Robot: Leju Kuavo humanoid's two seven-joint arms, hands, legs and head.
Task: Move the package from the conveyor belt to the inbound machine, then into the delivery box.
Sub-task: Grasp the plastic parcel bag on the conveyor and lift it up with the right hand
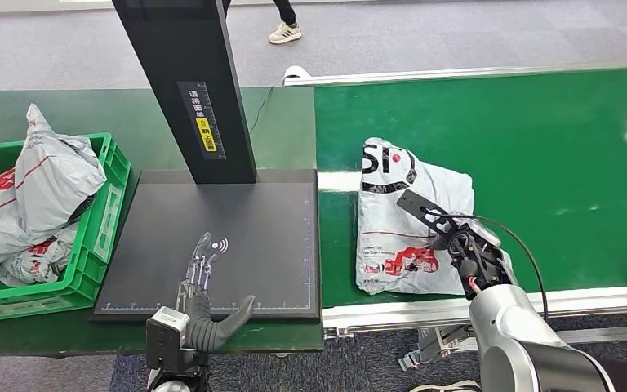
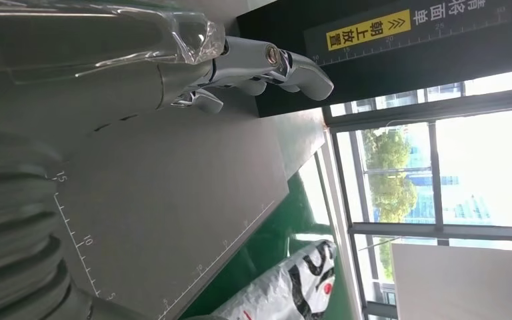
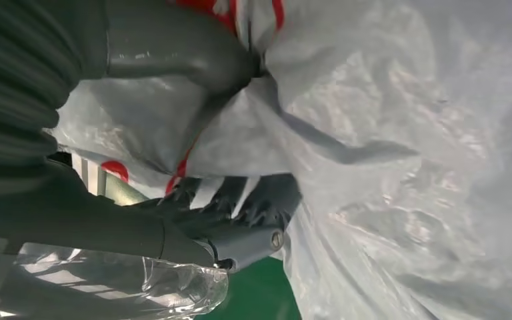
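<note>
One package point(image 1: 404, 216) lies on the belt point(image 1: 555, 163), pinched at its near edge by the right hand point(image 1: 467, 249) (thumb and fingers bunch the film). First step, then: lift and carry it left onto the machine plate point(image 1: 237, 237), where the empty left hand point(image 1: 202, 282) hovers, fingers spread.

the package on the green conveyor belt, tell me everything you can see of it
The package is a soft, crinkled bag of pale grey plastic film with black lettering at one end and red print near the other. It lies flat on the green conveyor belt, just right of the dark scanner platform. The right hand pinches a gathered fold of it, thumb above and dark fingers below; the left hand is apart from it.
</note>
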